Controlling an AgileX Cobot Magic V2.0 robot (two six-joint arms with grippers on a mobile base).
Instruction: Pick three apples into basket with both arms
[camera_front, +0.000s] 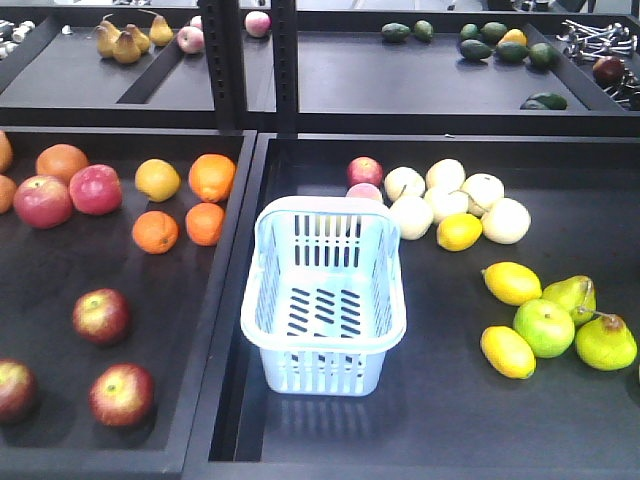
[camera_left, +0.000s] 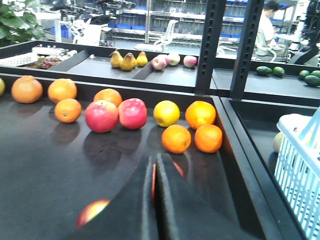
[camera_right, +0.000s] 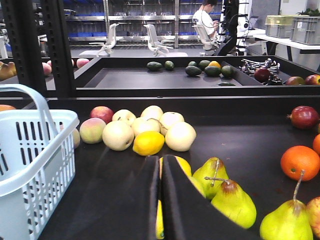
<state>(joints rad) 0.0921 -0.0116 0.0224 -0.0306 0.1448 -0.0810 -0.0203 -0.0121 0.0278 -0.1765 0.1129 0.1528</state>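
Note:
Three dull dark-red apples lie in the left tray's near corner, one (camera_front: 100, 315) farther back, one (camera_front: 122, 394) in front and one (camera_front: 15, 388) at the left edge. The pale blue basket (camera_front: 320, 372) stands empty in the right tray, close to the divider. Neither gripper shows in the front view. In the left wrist view my left gripper (camera_left: 154, 162) is shut and holds nothing; one apple (camera_left: 91, 211) peeks out beside its left finger and a red sliver shows between the fingers. My right gripper (camera_right: 160, 161) is shut and empty, to the right of the basket (camera_right: 30, 150).
Oranges (camera_front: 205, 222) and two brighter red fruits (camera_front: 95, 188) fill the back of the left tray. Pale round fruits (camera_front: 445, 200), lemons (camera_front: 510, 283), a green apple (camera_front: 543, 327) and pears (camera_front: 605, 342) lie right of the basket. A raised divider (camera_front: 225, 300) separates the trays.

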